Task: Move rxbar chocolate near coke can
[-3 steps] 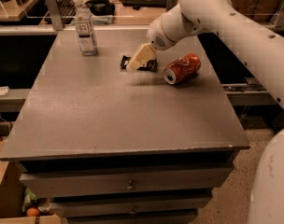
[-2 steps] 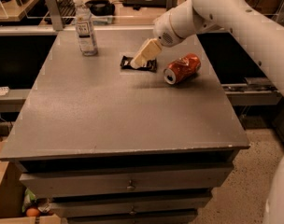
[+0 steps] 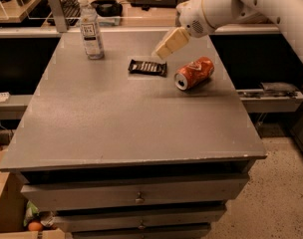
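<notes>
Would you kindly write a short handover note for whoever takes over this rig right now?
Gripper: hovers over the far part of the table, just above the right end of the rxbar chocolate, apparently clear of it.
Things: the bar lies flat on the table. The coke can lies on its side just to its right in the picture, with a small gap between them. A water bottle stands at the far left.
Done: the bar looks near the can.
Left: probably only drawing the arm away.
</notes>
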`<action>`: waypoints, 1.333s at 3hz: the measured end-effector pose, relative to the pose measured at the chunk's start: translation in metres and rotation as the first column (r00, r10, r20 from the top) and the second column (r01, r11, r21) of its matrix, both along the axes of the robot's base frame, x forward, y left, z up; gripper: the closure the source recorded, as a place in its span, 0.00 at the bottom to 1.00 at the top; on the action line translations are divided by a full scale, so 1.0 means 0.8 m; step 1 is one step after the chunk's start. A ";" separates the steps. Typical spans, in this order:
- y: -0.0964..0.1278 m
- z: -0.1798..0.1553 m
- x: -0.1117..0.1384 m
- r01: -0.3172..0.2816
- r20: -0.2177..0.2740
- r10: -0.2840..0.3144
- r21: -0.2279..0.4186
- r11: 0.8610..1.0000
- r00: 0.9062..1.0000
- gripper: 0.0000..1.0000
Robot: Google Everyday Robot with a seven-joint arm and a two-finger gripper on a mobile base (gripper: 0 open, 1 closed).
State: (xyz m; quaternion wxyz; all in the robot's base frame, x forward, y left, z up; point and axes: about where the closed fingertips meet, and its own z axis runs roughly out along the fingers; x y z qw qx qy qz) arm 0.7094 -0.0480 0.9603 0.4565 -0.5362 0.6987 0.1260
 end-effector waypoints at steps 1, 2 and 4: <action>-0.036 0.057 0.012 0.030 0.122 -0.025 -0.039 0.999 0.992 0.00; -0.115 0.149 0.015 0.117 0.294 -0.089 -0.078 0.990 0.952 0.00; -0.187 0.282 0.003 0.177 0.511 -0.136 -0.032 0.984 0.849 0.00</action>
